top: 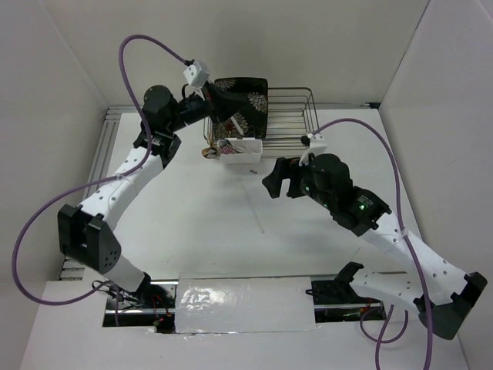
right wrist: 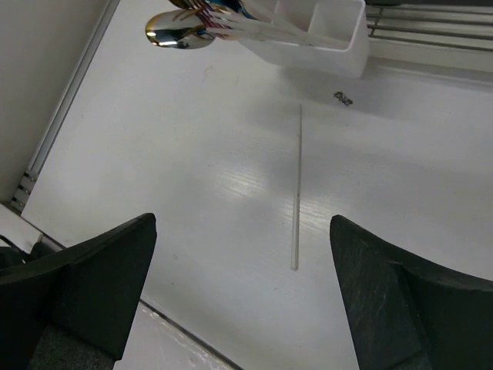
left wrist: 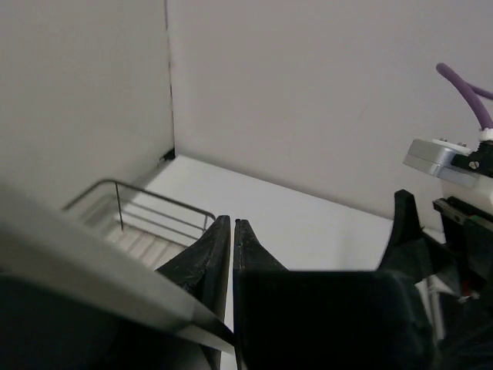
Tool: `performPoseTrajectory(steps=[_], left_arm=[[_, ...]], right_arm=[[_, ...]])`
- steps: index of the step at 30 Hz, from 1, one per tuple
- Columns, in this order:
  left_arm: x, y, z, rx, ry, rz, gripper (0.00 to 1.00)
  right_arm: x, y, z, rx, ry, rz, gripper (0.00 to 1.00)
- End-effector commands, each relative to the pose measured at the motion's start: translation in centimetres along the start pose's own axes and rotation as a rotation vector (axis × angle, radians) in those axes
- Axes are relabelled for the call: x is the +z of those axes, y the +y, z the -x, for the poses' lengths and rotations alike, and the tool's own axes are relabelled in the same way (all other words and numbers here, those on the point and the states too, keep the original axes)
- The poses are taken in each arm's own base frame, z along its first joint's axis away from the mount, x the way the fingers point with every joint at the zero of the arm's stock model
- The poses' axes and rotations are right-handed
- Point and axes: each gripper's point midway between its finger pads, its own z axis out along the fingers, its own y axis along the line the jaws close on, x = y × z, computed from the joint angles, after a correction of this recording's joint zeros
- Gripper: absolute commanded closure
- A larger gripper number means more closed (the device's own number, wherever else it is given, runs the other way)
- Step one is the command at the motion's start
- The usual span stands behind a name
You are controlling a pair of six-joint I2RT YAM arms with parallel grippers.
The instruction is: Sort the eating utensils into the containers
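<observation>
A light, stiff, slippery chopstick (right wrist: pixel 297 185) is seen flat on the desk (right wrist: pixel 154 139) near the white tub (right wrist: pixel 331 46), beneath the wide-open right end effector (right wrist: pixel 243 223), and is judged best pinched mid-length; the left end effector (left wrist: pixel 232 223) is closed.

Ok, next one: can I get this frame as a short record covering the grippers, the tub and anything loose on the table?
left gripper: nearly closed, apparently pinching a thin whitish utensil high above the wire rack
right gripper: open, empty, above the table
white tub: holds utensils, gold spoon sticking out
loose: one chopstick flat on the table
</observation>
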Motion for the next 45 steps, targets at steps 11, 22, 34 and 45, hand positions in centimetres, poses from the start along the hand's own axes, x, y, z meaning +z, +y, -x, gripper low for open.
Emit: performPoseTrajectory(steps=[11, 22, 34, 45], left_arm=[[4.4, 3.6, -3.6, 0.367, -0.117, -0.258, 1.00], [4.9, 6.0, -11.2, 0.345, -0.007, -0.320, 1.00], [4.7, 7.3, -15.3, 0.355, 0.050, -0.310, 0.91], [4.9, 7.8, -15.1, 0.338, 0.055, -0.280, 0.50]], right_arm=[[2.0, -3.6, -4.2, -0.002, 0.086, -0.125, 0.00], [4.4, -3.9, -5.3, -0.074, 0.133, -0.122, 0.00], [6.6, -4.1, -7.2, -0.090, 0.194, -0.106, 0.00], [8.2, -5.3, -11.1, -0.076, 0.306, -0.141, 0.05]])
